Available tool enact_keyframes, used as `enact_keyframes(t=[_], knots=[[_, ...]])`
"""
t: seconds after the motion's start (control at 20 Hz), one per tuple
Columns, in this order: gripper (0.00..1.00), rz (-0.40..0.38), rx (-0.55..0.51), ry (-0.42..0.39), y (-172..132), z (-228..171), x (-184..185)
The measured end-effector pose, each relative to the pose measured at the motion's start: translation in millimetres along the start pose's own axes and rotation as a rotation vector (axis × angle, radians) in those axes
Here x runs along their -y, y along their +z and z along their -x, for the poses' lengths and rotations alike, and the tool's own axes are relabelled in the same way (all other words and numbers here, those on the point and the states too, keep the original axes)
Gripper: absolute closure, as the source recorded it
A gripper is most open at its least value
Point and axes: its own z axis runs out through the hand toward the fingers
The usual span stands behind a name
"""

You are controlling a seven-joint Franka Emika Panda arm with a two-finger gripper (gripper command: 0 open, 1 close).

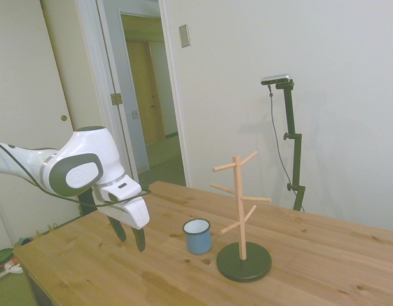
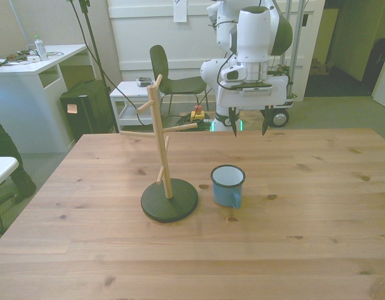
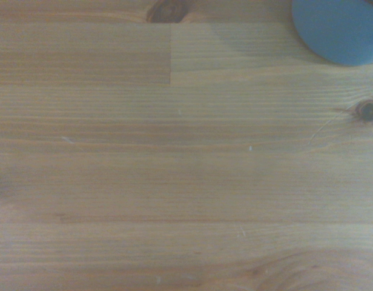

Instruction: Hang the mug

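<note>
The mug [image 1: 197, 236] [image 2: 228, 185] stands upright on the wooden table [image 2: 317, 206], light blue with a dark rim and white inside. Its handle faces the front view's camera. Close beside it, on the front view's left, is a wooden mug tree [image 1: 240, 204] [image 2: 159, 137] with several pegs on a dark round base [image 2: 169, 202]. My gripper [image 1: 131, 240] [image 2: 249, 130] hangs open and holds nothing. It is just above the table, behind the mug and apart from it. The wrist view catches a blue part of the mug [image 3: 339, 29] at one corner.
Behind the table's far edge are a dark chair [image 2: 174, 78], a low white cart [image 2: 131, 100] and a white desk [image 2: 30, 62]. In the side view an open doorway [image 1: 148, 95] shows behind the arm.
</note>
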Motion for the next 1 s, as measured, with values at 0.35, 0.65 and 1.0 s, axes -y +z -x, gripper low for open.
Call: enact_keyframes(t=[0.35, 0.65, 1.0], knots=[[0.00, -0.033, -0.020, -0.004, -18, -16, 16], [0.00, -0.051, -0.023, 0.036, -33, -61, 35], [0.00, -0.047, -0.014, 0.075, -38, -116, 59]])
